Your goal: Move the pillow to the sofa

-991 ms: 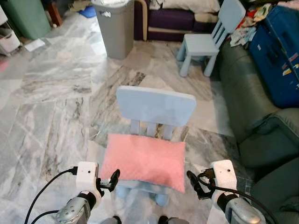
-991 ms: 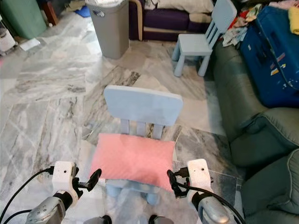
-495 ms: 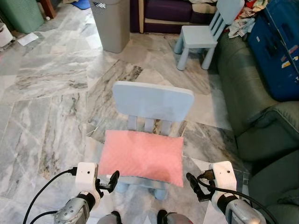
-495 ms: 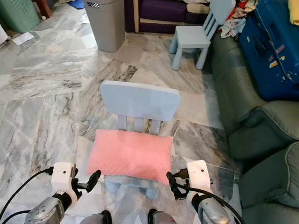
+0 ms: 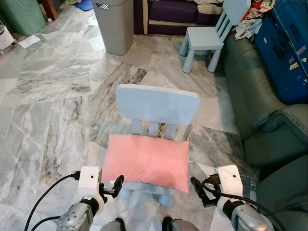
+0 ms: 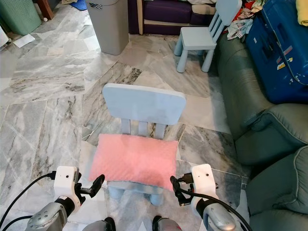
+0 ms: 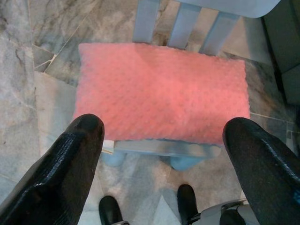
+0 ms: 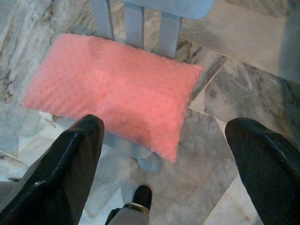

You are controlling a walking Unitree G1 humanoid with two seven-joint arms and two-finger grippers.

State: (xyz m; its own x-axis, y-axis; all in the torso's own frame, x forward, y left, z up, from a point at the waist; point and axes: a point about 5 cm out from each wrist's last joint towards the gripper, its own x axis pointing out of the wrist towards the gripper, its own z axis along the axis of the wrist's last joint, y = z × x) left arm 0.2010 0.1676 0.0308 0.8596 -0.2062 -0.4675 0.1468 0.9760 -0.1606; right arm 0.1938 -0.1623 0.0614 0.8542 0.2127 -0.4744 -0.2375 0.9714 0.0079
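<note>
While the soft pink dimpled pillow point(image 5: 147, 161) lies untouched on the seat of the small pale-blue plastic chair point(image 5: 158, 107), nothing of the task is done. The left gripper point(image 5: 117, 182) and right gripper point(image 5: 196, 186) hover near its two ends, fingers spread and empty, so grasping, lifting and carrying to the dark green leather sofa point(image 5: 269, 125) all remain.
</note>
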